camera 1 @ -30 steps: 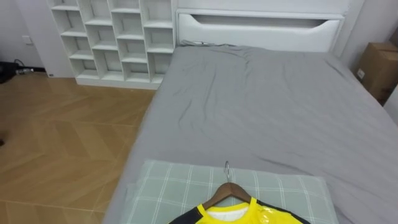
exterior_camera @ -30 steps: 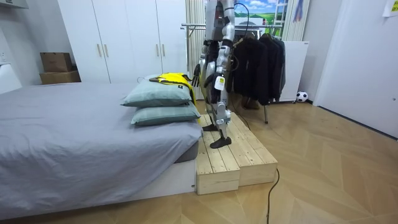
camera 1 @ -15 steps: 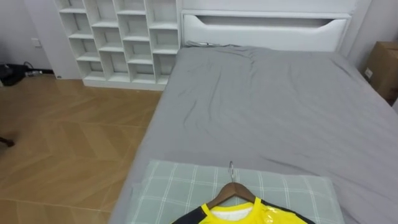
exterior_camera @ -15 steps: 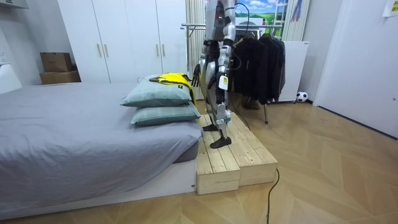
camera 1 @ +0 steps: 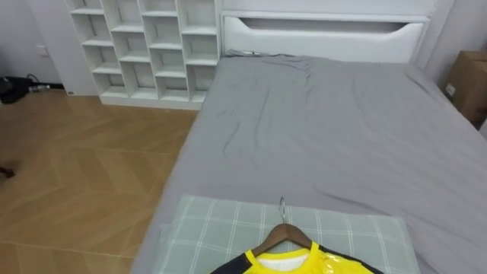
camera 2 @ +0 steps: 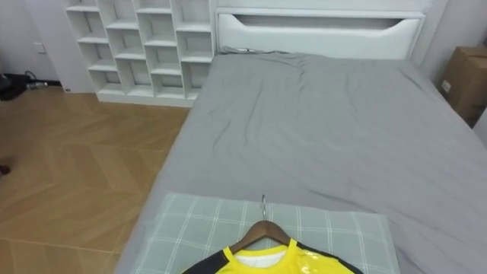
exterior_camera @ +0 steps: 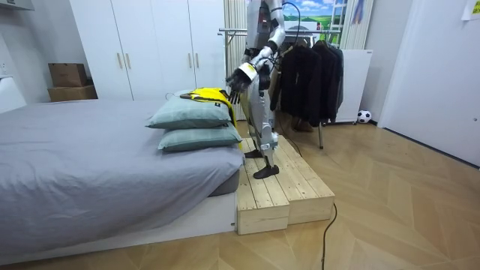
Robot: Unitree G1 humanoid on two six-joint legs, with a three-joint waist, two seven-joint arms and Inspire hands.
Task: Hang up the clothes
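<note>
Now raising left hand toward yellow shirt on pillow, fingers released; grabbing hanger likely next

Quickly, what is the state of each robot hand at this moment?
Left robot hand: raised beside the yellow shirt; open or closed cannot be told.
Right robot hand: cannot be told.
</note>
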